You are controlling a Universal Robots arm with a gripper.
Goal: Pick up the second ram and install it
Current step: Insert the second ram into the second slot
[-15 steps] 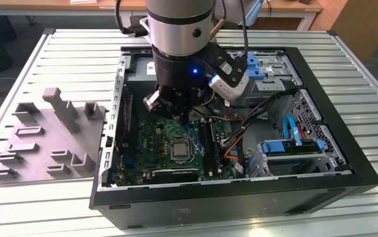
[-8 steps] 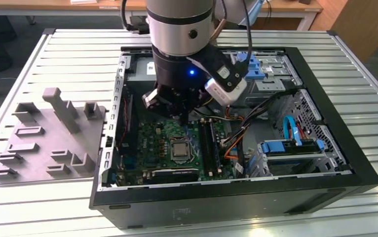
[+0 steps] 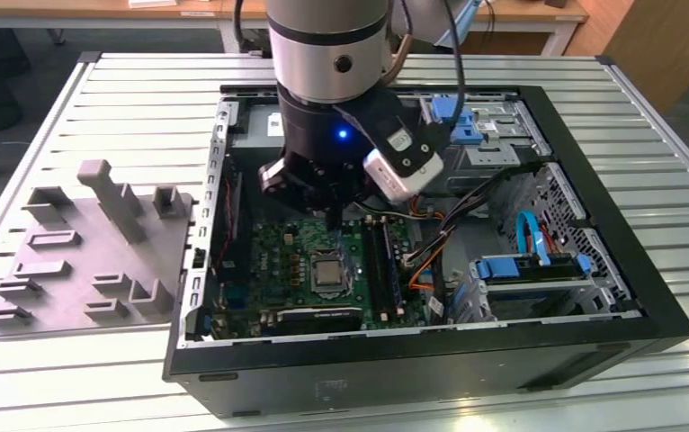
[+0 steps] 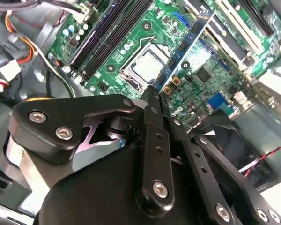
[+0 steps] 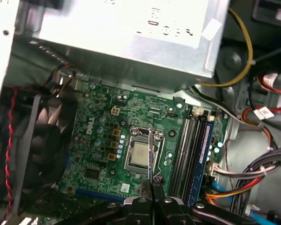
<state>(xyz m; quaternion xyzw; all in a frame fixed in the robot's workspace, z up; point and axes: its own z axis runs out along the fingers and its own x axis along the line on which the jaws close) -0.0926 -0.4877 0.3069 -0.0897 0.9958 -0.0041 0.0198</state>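
Observation:
My gripper (image 3: 336,209) hangs inside the open computer case, low over the green motherboard (image 3: 279,256). It is shut on the second ram (image 4: 182,47), a thin blue-green stick with black chips that juts out from the fingertips. In the first wrist view the ram (image 5: 151,150) shows edge-on as a thin line over the processor socket (image 5: 139,154), beside the long black memory slots (image 5: 188,150) and apart from them. A blue stick (image 5: 204,150) stands in the slot farthest from the socket. The gripper (image 4: 154,93) holds the ram clear of the board.
The grey holder block (image 3: 93,252) lies on the slatted table on the exterior view's left of the case. Within the case are a metal power supply (image 5: 131,33), a black fan (image 5: 47,140), bundled cables (image 5: 262,178) and a drive cage (image 3: 537,270) with blue parts.

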